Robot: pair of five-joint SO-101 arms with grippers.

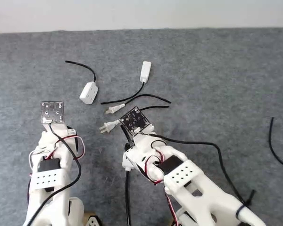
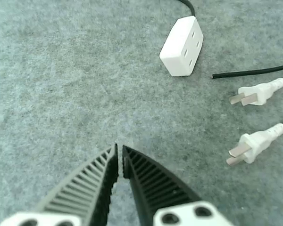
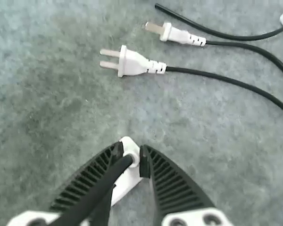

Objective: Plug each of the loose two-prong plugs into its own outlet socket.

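The left gripper [image 2: 119, 155] is pinched closed on nothing, low over the grey mat [image 1: 217, 70]. From above, the white outlet socket [image 1: 88, 92] lies at its two o'clock. Over to the right gripper [image 3: 129, 149]: it's clamped on a white corded piece [image 3: 131, 175], plug or socket I cannot tell. Two loose plugs lie just off it, the near plug [image 1: 108, 126] at nine o'clock and the far plug [image 1: 114, 109] at ten. A white corded block [image 1: 145, 71] lies at twelve.
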